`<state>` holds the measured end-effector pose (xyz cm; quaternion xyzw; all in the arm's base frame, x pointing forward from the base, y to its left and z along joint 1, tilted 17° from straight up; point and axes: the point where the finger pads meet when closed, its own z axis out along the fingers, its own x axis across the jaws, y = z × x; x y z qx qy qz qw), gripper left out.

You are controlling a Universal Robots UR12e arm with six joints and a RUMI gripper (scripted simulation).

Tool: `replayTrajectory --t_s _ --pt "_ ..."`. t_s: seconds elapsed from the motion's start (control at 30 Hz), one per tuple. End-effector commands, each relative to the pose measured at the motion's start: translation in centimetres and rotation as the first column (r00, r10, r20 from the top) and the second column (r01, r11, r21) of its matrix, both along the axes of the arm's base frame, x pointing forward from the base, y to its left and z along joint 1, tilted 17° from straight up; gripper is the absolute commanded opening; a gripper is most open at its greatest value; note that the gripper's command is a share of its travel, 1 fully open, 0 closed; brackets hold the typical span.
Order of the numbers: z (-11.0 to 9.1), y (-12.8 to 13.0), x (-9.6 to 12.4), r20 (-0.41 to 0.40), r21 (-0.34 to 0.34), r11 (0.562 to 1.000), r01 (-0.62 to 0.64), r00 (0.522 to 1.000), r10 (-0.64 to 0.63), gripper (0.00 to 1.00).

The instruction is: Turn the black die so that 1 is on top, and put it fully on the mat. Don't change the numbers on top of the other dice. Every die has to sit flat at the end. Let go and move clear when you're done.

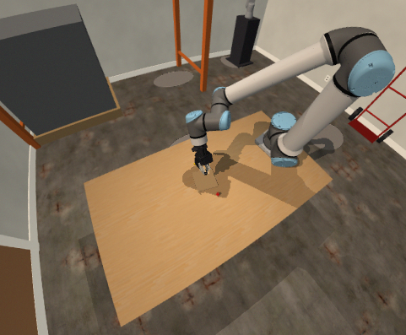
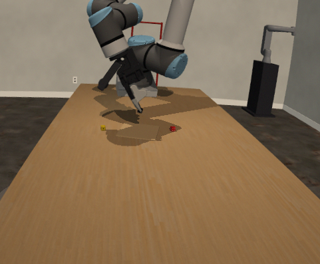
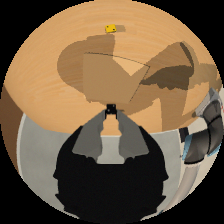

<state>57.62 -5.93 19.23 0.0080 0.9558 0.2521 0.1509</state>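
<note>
Currently gripped: the black die (image 1: pixel 205 173) (image 2: pixel 140 110) (image 3: pixel 111 107), pinched at the fingertips; its numbers are too small to read.
Gripper (image 1: pixel 205 172) (image 2: pixel 140 110) (image 3: pixel 111 108): closed on that die, raised over the table (image 1: pixel 148 239) (image 2: pixel 150 198) (image 3: pixel 40 60), its body leaning, with the fingertips pointing obliquely down in the exterior view.
Mat (image 1: pixel 205 182) (image 2: pixel 138 132) (image 3: pixel 107 77): below the fingertips, lying flat on the table; in the wrist view it spreads out just ahead of them. Its colour is close to the wood, and shadow covers much of it.
Yellow die (image 2: pixel 103 128) (image 3: pixel 110 28): below the gripper and off to its left as the exterior view shows it, beside the mat and apart from it. The wrist view puts it beyond the mat's far edge, dark pips facing up, their count unclear.
Red die (image 1: pixel 218 194) (image 2: pixel 172 128): below the gripper on the opposite side from the yellow one, resting on the table near the mat, off its surface. Its top number cannot be read.
Arm (image 1: pixel 274 70) (image 2: pixel 179 15) (image 3: pixel 202 142): reaching from its base behind the gripper in the exterior view.
</note>
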Motion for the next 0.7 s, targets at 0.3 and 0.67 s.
replayTrajectory --t_s 0.3,0.67 --pt "-0.08 -0.05 -0.01 0.004 0.059 0.998 -0.024 1.0 0.023 0.0" --pt "-0.22 -0.23 0.01 0.03 0.237 0.968 -0.08 0.997 0.075 0.0"
